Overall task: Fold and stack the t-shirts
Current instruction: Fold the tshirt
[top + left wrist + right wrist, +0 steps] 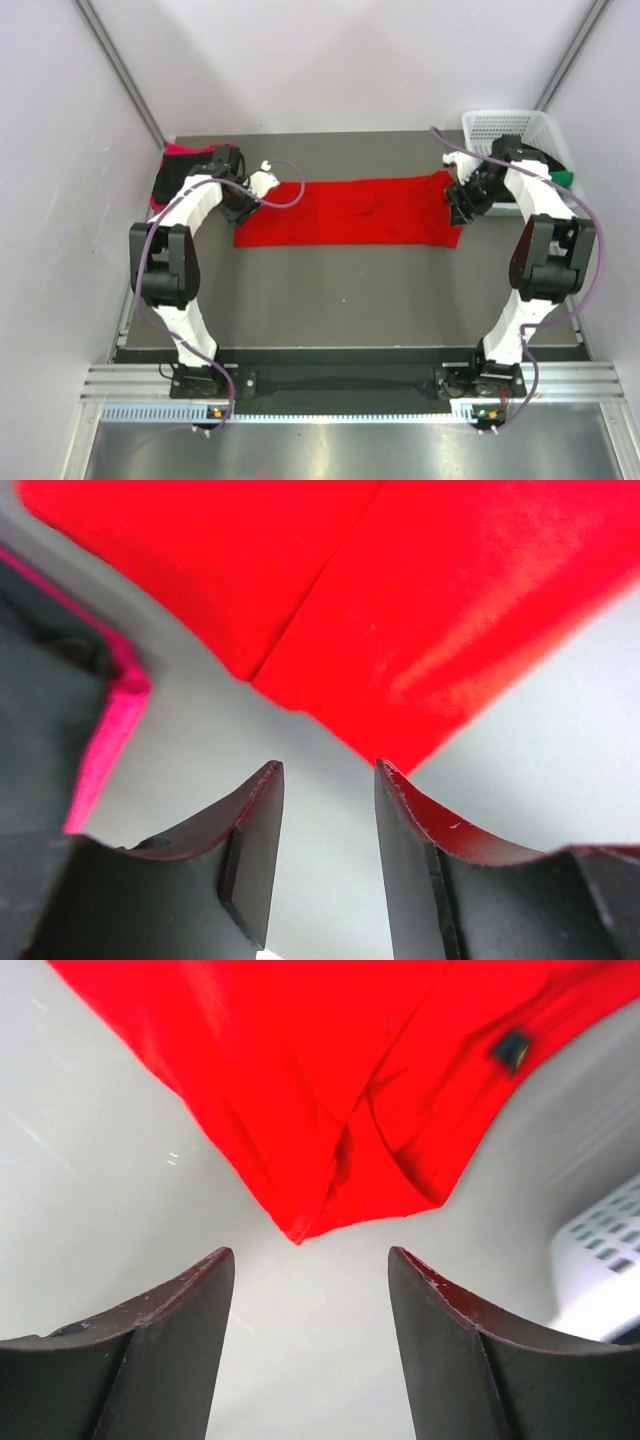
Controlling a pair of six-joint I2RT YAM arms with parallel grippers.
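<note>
Seeing from above the red shirt [350, 210] lying mid-table as a long half-folded strip, not yet on the black-and-pink pile [170, 185] far left; at left wrist, finding left gripper [328, 770] spread empty near its corner; at right wrist, right gripper [310, 1255] likewise.

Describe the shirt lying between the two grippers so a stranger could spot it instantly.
On the far half of the table, between the left gripper and the right gripper, the bright red t-shirt lies as one long flat strip. Unlike the dark folded pile at the far-left corner, it is spread out.
</note>
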